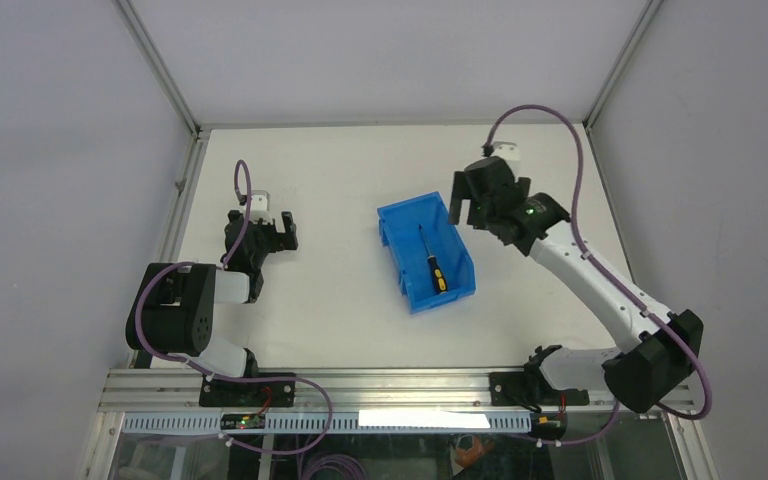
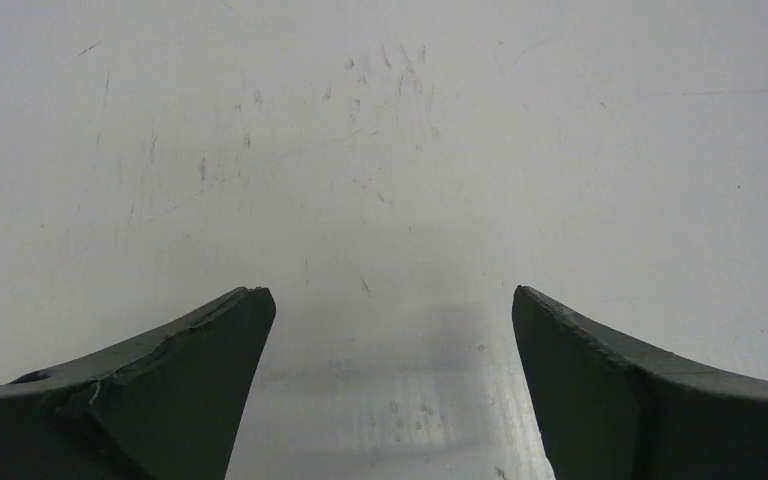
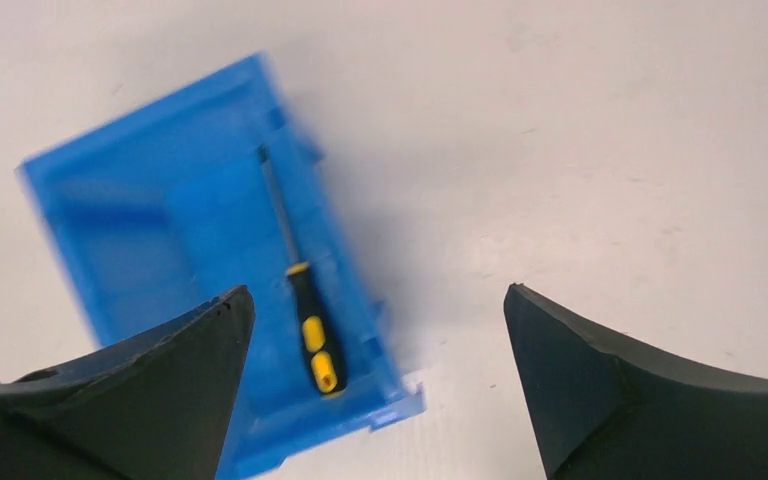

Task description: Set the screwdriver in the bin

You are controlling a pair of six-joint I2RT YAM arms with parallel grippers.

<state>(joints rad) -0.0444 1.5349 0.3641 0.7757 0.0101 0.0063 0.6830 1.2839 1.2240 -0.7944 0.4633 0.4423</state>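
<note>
Screwdriver (image 1: 432,262) lies inside blue bin (image 1: 397,240), flat on its floor. Yellow-and-black handle points to near end, shaft to far end. Right claw (image 1: 468,211) hangs by far right corner of bin, fingers wide apart, nothing between them. Left claw (image 1: 282,233) is well apart at left over white worktop (image 1: 330,290), fingers also apart, empty.

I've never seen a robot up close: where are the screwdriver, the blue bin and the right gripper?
screwdriver (image 3: 312,335), right wrist view, yellow-and-black handle.
bin (image 1: 393,252), top view, left wall.
right gripper (image 1: 467,215), top view, between its open fingertips.
</note>
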